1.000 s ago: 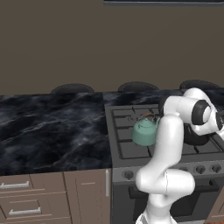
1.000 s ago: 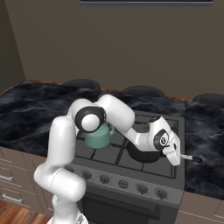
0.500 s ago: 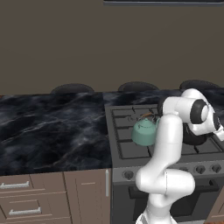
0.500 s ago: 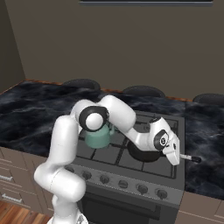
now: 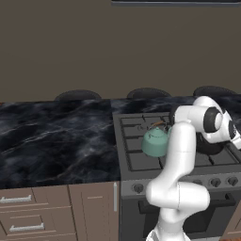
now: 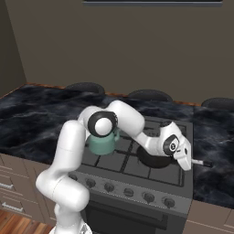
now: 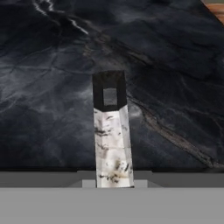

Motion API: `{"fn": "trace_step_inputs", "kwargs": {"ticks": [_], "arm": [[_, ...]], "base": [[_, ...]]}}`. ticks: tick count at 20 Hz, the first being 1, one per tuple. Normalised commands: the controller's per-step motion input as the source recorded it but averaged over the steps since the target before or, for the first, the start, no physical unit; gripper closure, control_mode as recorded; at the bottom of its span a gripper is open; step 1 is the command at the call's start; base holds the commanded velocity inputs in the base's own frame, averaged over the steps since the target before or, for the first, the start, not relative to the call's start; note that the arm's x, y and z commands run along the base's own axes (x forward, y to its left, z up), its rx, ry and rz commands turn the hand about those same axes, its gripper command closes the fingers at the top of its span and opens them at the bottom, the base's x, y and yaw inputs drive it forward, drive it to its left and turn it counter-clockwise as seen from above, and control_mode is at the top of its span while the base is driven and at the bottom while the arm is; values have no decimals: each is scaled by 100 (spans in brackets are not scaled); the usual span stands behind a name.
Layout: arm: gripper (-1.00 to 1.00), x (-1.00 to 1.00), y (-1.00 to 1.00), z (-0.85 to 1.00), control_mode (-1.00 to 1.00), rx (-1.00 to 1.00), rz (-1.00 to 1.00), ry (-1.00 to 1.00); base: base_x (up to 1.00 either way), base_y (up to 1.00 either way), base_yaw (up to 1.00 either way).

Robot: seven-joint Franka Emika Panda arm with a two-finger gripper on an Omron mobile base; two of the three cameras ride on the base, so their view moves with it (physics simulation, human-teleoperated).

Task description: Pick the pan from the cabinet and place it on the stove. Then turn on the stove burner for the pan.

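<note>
fingers clamped on pan handle, arm stretched over stove

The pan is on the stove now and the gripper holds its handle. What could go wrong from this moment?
1. The gripper is shut on the handle, which sticks out past the stove over the dark counter. A sideways pull while releasing may drag the pan off its burner.
2. The teal kettle stands close beside the arm's elbow, so a wide swing toward the knobs might knock it.
</note>
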Motion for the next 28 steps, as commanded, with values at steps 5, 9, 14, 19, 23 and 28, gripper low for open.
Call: {"fn": "trace_step_inputs", "kwargs": {"ticks": [5,9,14,19,23,28], "arm": [[100,16,-18,-7,-100,0,0,0],[100,4,-12,-15,-100,0,0,0],[100,0,-2,-24,-100,0,0,0],[100,0,0,-26,-100,0,0,0],[100,0,1,-23,-100,0,0,0],[100,0,5,-27,-100,-4,0,0]], "base": [[0,0,0],[0,0,0],[0,0,0],[0,0,0],[0,0,0],[0,0,0]]}}
